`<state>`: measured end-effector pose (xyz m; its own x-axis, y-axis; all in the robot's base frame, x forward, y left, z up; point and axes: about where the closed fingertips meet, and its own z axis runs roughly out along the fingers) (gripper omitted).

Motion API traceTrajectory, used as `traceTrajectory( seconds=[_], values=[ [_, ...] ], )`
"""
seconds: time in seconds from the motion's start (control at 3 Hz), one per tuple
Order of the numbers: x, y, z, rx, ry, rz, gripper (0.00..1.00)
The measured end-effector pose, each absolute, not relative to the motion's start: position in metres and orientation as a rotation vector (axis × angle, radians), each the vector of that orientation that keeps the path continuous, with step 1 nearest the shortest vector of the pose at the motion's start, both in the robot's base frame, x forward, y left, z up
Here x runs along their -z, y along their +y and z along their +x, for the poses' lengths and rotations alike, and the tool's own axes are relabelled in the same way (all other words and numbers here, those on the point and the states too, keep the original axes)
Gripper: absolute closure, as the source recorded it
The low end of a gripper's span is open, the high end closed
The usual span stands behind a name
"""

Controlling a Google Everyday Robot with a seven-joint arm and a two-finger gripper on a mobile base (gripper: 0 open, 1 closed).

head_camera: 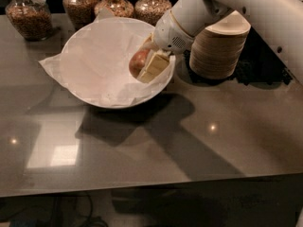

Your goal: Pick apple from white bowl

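The white bowl (90, 86) sits on the grey table, lined with crinkled white paper whose corners stick out over the rim. The apple (138, 62), reddish with a pale patch, is at the bowl's right side, just inside the rim. My gripper (146, 66) reaches down into the bowl from the upper right and is shut on the apple. One cream finger pad (155, 67) lies against the apple's right side; the other finger is hidden behind the apple. The apple appears held slightly above the paper.
A tall stack of beige disposable bowls (218, 46) stands right of the white bowl, close under my arm. Several glass jars of snacks (31, 15) line the table's back edge. The grey table (189, 141) stretches toward the front.
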<state>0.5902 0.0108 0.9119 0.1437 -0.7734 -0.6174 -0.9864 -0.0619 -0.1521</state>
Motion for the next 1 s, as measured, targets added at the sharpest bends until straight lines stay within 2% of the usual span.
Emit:
traceTrajectory(
  seconds=[0.67, 1.0],
  values=[
    [-0.993, -0.002, 0.553, -0.453, 1.498, -1.877, 1.00],
    [-0.993, -0.002, 0.553, -0.453, 1.498, -1.877, 1.00]
  ],
)
